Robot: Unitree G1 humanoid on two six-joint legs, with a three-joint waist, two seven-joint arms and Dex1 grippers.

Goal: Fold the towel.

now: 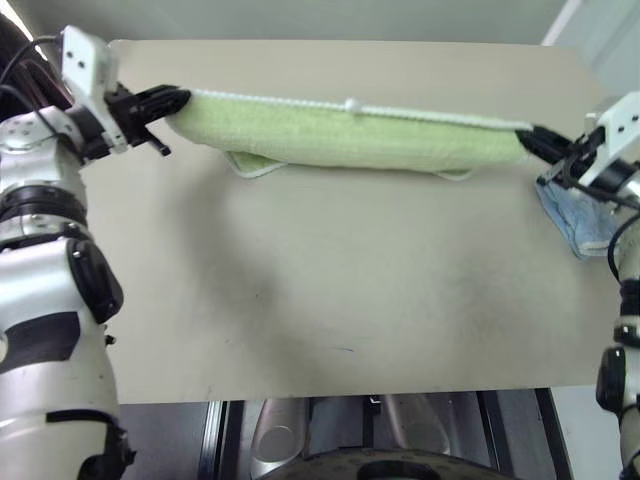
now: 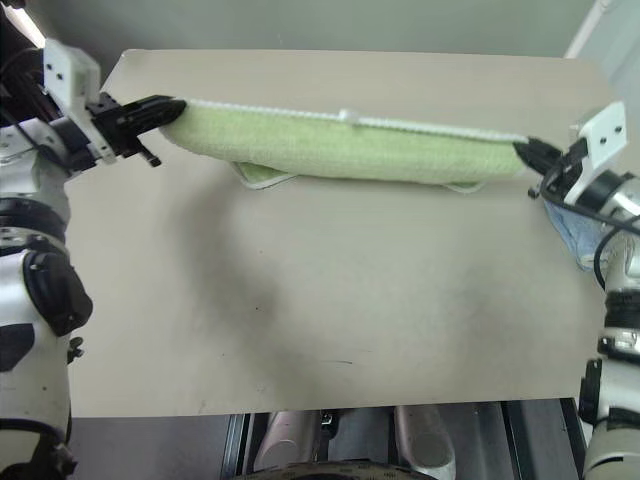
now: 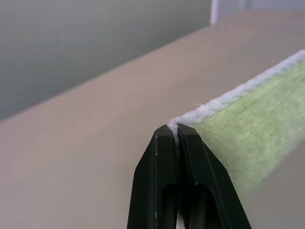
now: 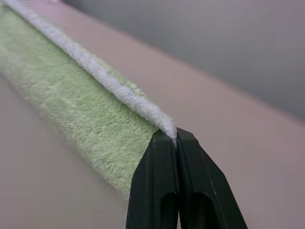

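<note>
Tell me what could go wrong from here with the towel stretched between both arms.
1. Each gripper, left and right, pinches only a thin corner of the towel's white edging; a tug may pull it free.
2. The hanging lower layer could bunch on the table.
3. The right gripper is close to the blue cloth and might snag it.

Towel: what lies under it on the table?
Under the stretched towel, its own lower edge rests on the table, peeking out at two spots. Anything else beneath is covered.
</note>
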